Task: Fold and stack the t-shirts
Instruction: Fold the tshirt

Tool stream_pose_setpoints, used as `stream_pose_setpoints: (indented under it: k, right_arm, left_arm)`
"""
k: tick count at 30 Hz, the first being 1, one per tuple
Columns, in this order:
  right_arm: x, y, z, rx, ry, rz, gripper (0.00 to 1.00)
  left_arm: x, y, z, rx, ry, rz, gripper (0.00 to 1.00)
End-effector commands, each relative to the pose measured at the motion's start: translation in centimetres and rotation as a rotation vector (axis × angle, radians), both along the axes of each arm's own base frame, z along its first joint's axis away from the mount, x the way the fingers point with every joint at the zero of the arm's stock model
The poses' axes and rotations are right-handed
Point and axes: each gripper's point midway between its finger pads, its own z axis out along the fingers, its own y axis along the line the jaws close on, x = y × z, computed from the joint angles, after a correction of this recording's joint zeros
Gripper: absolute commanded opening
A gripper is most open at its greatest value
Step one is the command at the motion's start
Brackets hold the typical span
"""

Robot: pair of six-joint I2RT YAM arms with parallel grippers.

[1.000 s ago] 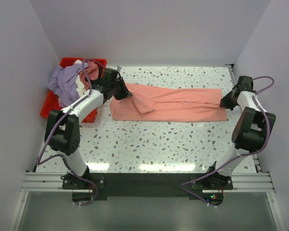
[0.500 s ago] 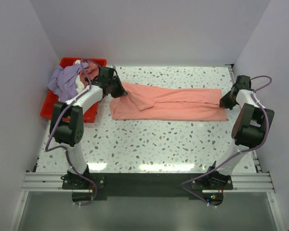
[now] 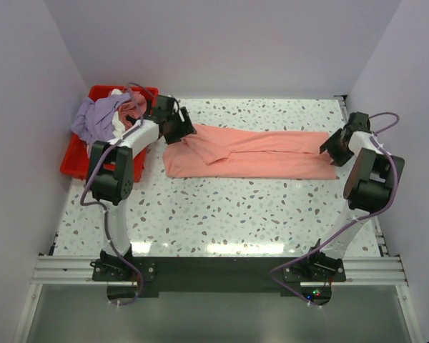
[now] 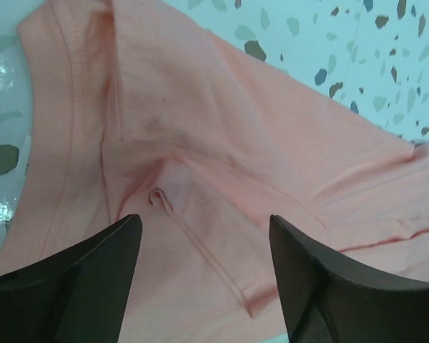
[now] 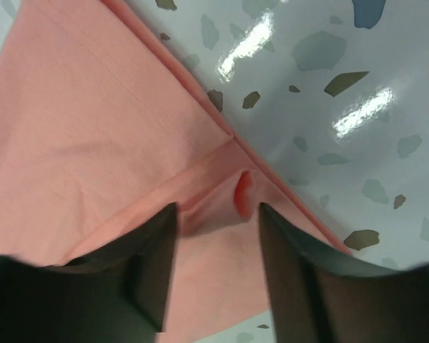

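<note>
Both arms have shifted while the cloth has stayed nearly put. The left arm's elbow has swung in toward the back of the table, carrying the left gripper a little farther over the bin-side end of the salmon-pink t-shirt. The right gripper has crept slightly inward at the opposite end. The loose flap near the shirt's left end looks smaller than it did a second ago.

The shirt lies flat across the back half of the table as a long strip, folded lengthwise. In the left wrist view the fingers are spread wide with nothing between them, hovering over a sleeve seam and the collar band. In the right wrist view those fingers also stand apart, straddling the hemmed corner (a small pucker of cloth rises between them) without pinching it.

I judge the tee to be light, limp and perhaps a bit clingy on the glossy tabletop. It would likely sag and come unfolded if lifted by one point, so each end wants a pinch through all layers at a corner or hem, with both ends raised together.

The lavender tee, white tee and dusty rose tee lie heaped in the red bin at the left.
</note>
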Motion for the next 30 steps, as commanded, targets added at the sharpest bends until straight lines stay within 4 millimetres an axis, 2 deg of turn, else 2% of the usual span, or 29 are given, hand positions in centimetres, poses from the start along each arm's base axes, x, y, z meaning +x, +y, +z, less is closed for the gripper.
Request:
stream_pose_setpoints:
  k: [1, 2, 3, 5, 6, 7, 8, 9, 10, 11, 12, 13, 14, 15, 16, 17, 19, 20, 22, 23, 24, 25, 26, 27, 28, 30]
  right_arm:
    - [2.6, -0.8, 3.9, -0.061, -0.103, 0.051, 0.64]
    - [2.8, -0.4, 4.5, -0.074, -0.113, 0.085, 0.76]
    - [2.8, -0.2, 5.3, -0.087, -0.116, 0.103, 0.99]
    - [3.1, 1.1, 7.2, -0.117, -0.147, 0.168, 0.99]
    - [3.2, 1.8, 8.0, -0.119, -0.161, 0.199, 0.99]
    - [3.3, 2.8, 9.2, -0.131, -0.187, 0.235, 0.99]
    - [3.5, 4.7, 9.7, -0.148, -0.197, 0.312, 0.99]
    - [3.4, 6.0, 10.1, -0.158, -0.199, 0.354, 0.99]
    - [3.4, 7.3, 11.1, -0.172, -0.219, 0.399, 0.99]
    - [3.5, 10.3, 11.3, -0.168, -0.229, 0.479, 0.99]
    - [3.3, 11.9, 11.3, -0.165, -0.238, 0.538, 0.99]
    - [3.1, 15.4, 11.6, -0.123, -0.266, 0.630, 0.99]
    - [2.8, 17.8, 12.1, -0.113, -0.292, 0.704, 0.99]
    - [2.5, 19.8, 12.0, -0.100, -0.317, 0.760, 0.99]
    - [2.1, 21.9, 12.2, -0.081, -0.337, 0.822, 0.99]
    - [1.1, 25.7, 12.5, -0.057, -0.361, 0.925, 0.99]
    - [0.5, 29.1, 12.4, -0.039, -0.384, 1.001, 0.96]
    - [-0.4, 32.1, 12.0, -0.022, -0.384, 1.065, 0.93]
    - [-0.9, 34.8, 11.4, -0.001, -0.385, 1.112, 0.87]
    - [-1.7, 36.9, 11.1, 0.018, -0.381, 1.146, 0.84]
    - [-1.5, 38.1, 10.1, 0.031, -0.365, 1.160, 0.77]
    - [-1.6, 39.1, 9.8, 0.043, -0.368, 1.172, 0.72]
    - [-2.4, 40.9, 9.3, 0.064, -0.358, 1.201, 0.68]
    - [-2.3, 41.9, 9.4, 0.070, -0.364, 1.213, 0.62]
    - [-3.1, 43.5, 8.4, 0.074, -0.343, 1.241, 0.57]
    - [-3.3, 45.1, 8.1, 0.063, -0.339, 1.261, 0.53]
  left_arm:
    - [2.4, 0.8, 2.3, 0.032, -0.061, 0.014, 0.83]
    - [2.6, 0.9, 2.8, 0.032, -0.073, 0.017, 0.94]
    - [2.5, 0.9, 3.7, 0.030, -0.092, 0.018, 1.00]
    - [2.1, 0.9, 4.2, 0.024, -0.109, 0.018, 1.00]
    - [1.8, 0.9, 5.5, 0.014, -0.135, 0.018, 1.00]
    - [1.4, 0.9, 5.8, 0.009, -0.144, 0.018, 1.00]
    - [0.7, 0.9, 5.2, 0.006, -0.136, 0.013, 1.00]
    - [0.0, 0.8, 6.3, -0.004, -0.156, 0.009, 1.00]
    - [-0.4, 0.7, 6.6, -0.012, -0.168, 0.007, 1.00]
    - [-1.7, 0.8, 5.4, -0.013, -0.140, 0.001, 1.00]
    - [-2.5, 0.5, 6.3, -0.028, -0.161, -0.007, 1.00]
    - [-2.7, 0.2, 6.5, -0.042, -0.184, -0.013, 1.00]
    - [-4.3, 0.1, 4.8, -0.053, -0.150, -0.030, 1.00]
    - [-5.0, -0.1, 5.3, -0.076, -0.167, -0.040, 1.00]
    - [-5.5, -0.3, 4.8, -0.089, -0.166, -0.045, 1.00]
    - [-6.4, -0.3, 3.7, -0.104, -0.149, -0.048, 1.00]
    - [-6.8, -0.2, 3.0, -0.109, -0.152, -0.051, 1.00]
    - [-7.5, -0.2, 2.0, -0.112, -0.129, -0.053, 1.00]
    - [-7.4, -0.5, 1.6, -0.128, -0.148, -0.060, 1.00]
    - [-7.7, -0.4, 0.9, -0.129, -0.133, -0.058, 1.00]
    - [-7.7, -0.3, 0.2, -0.124, -0.120, -0.055, 0.97]
    - [-7.7, -0.2, -0.2, -0.120, -0.111, -0.050, 0.85]
    - [-7.8, 0.0, -0.7, -0.112, -0.099, -0.045, 0.79]
    - [-8.0, 0.1, -1.3, -0.106, -0.084, -0.041, 0.69]
    - [-8.2, 0.2, -1.7, -0.099, -0.070, -0.039, 0.55]
    - [-8.7, 0.7, -2.5, -0.082, -0.051, -0.025, 0.43]
